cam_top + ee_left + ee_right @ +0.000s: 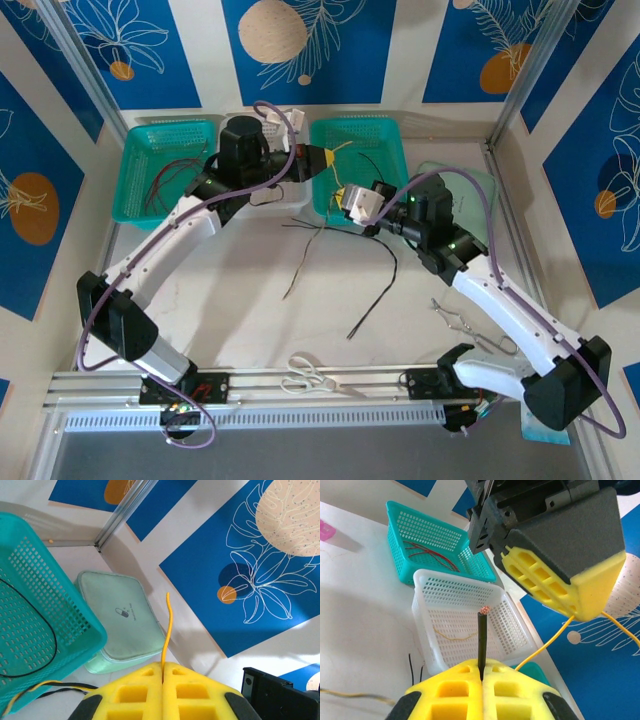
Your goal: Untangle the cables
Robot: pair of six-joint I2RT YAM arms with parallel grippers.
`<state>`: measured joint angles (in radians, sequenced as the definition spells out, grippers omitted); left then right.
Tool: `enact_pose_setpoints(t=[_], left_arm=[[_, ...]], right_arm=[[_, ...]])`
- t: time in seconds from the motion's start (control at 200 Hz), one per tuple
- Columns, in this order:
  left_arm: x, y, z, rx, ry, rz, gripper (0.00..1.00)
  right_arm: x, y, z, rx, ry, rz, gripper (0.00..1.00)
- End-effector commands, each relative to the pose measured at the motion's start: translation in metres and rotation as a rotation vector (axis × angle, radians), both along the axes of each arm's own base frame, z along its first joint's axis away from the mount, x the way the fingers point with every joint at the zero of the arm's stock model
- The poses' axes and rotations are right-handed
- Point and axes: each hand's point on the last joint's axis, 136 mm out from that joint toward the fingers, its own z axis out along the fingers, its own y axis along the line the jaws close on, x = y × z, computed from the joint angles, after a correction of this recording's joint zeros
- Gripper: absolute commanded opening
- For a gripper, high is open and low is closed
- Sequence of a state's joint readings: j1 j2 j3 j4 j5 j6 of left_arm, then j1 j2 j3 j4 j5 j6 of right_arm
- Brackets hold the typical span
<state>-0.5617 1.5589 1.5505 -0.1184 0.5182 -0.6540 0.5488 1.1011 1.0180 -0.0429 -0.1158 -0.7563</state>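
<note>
Yellow-padded and pressed together, the left gripper (163,669) pinches a thin yellow wire (167,625) that pokes out past its tips. Its arm stretches forward, wrist turned inward. Close beside it the right gripper (482,674), on an arm bent at the elbow, clamps a black wire with a bare copper tip (482,640). Beyond its tips sits a white mesh basket (450,574), and near it loose black wires (300,255) lie on the table (250,320).

Left claw (322,157), right claw (346,196), both apparently pinching cables (394,266), others loose on table (235,300)
</note>
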Motion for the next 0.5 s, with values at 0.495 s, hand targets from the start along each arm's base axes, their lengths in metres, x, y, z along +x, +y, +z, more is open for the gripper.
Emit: enact_pose_setpoints(t=[0.495], left_arm=[[0.02,0.125,0.062,0.075,-0.344,0.441,0.0]], right_arm=[[-0.017,-0.115,0.112,0.529,0.024,-0.302,0.0]])
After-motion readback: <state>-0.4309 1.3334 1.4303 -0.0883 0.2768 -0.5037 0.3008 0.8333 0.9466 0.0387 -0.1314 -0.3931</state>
